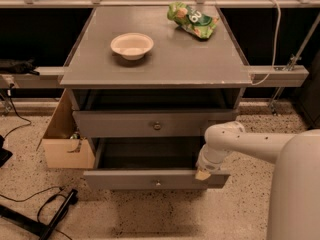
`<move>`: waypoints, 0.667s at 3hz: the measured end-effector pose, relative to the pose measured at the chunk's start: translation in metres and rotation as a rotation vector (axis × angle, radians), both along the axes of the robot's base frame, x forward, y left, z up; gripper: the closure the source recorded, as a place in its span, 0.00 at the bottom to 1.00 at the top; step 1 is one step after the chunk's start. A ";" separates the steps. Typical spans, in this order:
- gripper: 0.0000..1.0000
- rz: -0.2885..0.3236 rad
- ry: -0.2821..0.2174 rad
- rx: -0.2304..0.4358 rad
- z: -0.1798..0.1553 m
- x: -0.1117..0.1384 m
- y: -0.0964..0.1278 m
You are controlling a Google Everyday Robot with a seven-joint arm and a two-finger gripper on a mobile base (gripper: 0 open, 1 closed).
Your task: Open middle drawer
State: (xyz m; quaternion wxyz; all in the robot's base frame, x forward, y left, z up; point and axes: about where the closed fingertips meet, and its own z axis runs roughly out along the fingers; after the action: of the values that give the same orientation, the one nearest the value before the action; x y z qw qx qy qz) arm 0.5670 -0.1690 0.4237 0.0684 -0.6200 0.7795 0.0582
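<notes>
2 items on tabletop [170, 59]: bowl [132, 45], bag [192, 19] | speckled floor [240, 209] | fingers [202, 174] at middle drawer [150, 180] rim, grip unclear

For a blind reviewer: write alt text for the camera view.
The robot's gripper is at the right end of the pulled-out middle drawer of a grey cabinet. A white bowl and green snack bag sit on top.

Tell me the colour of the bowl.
Cream-white bowl, camera view; the gripper is at the right front of the middle drawer.
</notes>
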 end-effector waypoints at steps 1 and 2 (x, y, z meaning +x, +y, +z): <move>1.00 0.009 0.017 0.012 0.006 -0.012 0.003; 0.81 0.009 0.017 0.012 0.007 -0.012 0.003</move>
State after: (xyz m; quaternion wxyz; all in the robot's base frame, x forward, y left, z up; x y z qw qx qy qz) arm 0.5549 -0.1664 0.4311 0.0651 -0.6228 0.7767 0.0682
